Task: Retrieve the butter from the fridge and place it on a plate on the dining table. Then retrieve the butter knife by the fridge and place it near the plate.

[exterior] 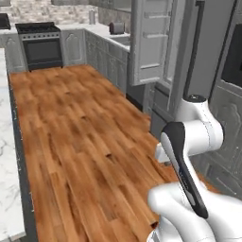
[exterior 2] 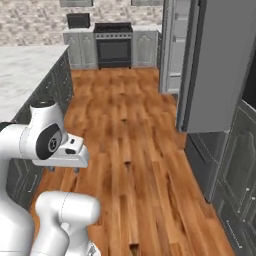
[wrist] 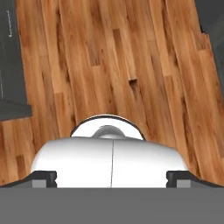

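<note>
The fridge (exterior: 208, 56) stands at the right of the wood floor (exterior: 85, 142), both doors (exterior: 149, 40) swung open toward the room. Its inner shelves are seen edge-on and pale, and what they hold is too blurred to make out. In the right base view the fridge (exterior 2: 220, 65) is cut off by the top and right edges, and its nearer open door (exterior 2: 175, 45) hides the interior.

Across the floor from the fridge lies the marble worktop (exterior: 7, 160), cut off at the left edge; the strip that shows is bare. In the right base view the worktop (exterior 2: 25, 75) also runs out of the left side.

Beyond the fridge, at the far wall, a black stove (exterior: 41, 45) sits among grey cabinets (exterior: 106, 59).

The end effector (wrist: 112, 178) points down at the floor, well apart from the fridge. Its two dark tips (wrist: 43, 178) stand at their widest, apart at the sides of the hand view, with nothing between them.
</note>
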{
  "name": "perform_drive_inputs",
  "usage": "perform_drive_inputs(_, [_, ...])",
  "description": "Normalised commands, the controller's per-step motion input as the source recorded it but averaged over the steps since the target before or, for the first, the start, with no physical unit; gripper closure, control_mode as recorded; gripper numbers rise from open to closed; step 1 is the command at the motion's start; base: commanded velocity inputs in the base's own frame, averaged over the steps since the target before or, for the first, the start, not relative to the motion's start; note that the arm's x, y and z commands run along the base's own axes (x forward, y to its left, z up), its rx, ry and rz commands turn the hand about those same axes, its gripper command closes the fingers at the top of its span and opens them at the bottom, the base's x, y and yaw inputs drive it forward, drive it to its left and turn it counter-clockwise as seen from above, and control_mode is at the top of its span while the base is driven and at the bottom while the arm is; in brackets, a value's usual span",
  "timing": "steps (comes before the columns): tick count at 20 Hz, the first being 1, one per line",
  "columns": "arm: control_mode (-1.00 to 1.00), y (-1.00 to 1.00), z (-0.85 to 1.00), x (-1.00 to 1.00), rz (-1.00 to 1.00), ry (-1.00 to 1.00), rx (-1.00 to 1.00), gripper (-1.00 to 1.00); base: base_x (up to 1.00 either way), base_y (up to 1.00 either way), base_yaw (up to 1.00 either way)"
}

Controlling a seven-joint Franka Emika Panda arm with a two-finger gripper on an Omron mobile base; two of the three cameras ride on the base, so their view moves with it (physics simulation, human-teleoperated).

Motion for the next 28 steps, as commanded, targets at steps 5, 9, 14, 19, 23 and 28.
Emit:
perform_drive_inputs(5, [1.00, 0.00, 0.00, 0.00, 0.00, 0.00, 0.00, -1.00, 1.00, -0.08, 0.32])
perform_drive_inputs(9, [1.00, 0.00, 0.00, 0.00, 0.00, 0.00, 0.00, -1.00, 1.00, -0.12, 0.05])
perform_drive_inputs(14, [1.00, 0.00, 0.00, 0.00, 0.00, 0.00, 0.00, -1.00, 1.00, 0.09, -0.08])
perform_drive_inputs(19, [1.00, 0.00, 0.00, 0.00, 0.00, 0.00, 0.00, -1.00, 1.00, 0.35, -0.18])
perform_drive_inputs(23, [1.00, 0.00, 0.00, 0.00, 0.00, 0.00, 0.00, -1.00, 1.00, 0.38, -0.16])
perform_drive_inputs(28, [1.00, 0.00, 0.00, 0.00, 0.00, 0.00, 0.00, -1.00, 1.00, 0.22, -0.11])
